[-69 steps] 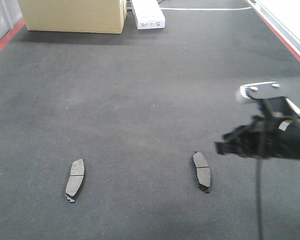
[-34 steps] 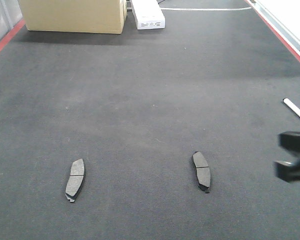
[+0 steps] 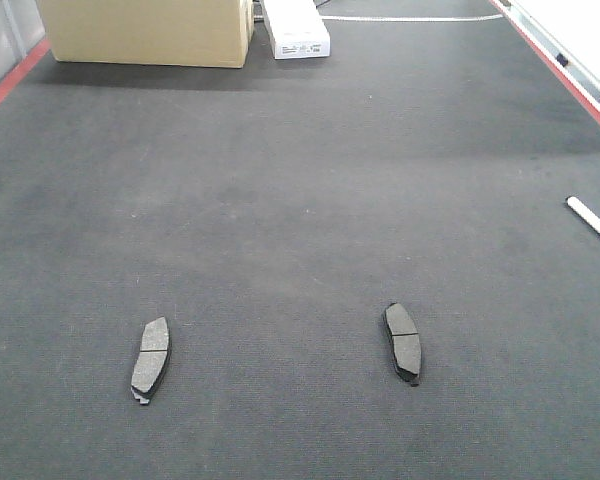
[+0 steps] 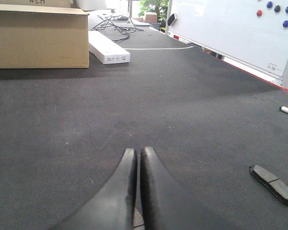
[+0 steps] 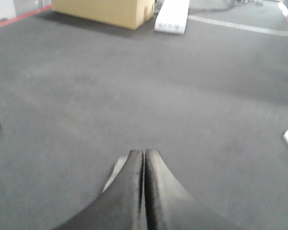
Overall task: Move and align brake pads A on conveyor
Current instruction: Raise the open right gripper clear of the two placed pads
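Exterior front-facing view shows two brake pads A (image 3: pixel 151 360) lying flat on the conveyor (image 3: pixel 300 200), both far from the cardboard box (image 3: pixel 145 30): one straight down the belt from it, the second pad (image 3: pixel 403 343) well off to the right of that line. The left gripper (image 4: pixel 138 153) and the right gripper (image 5: pixel 143 153) are each pinched closed on nothing above bare belt. For a clean pick, I judge the jaws should spread before descending, straddle a pad's narrow width near its groove, and set it down parallel with its neighbour.
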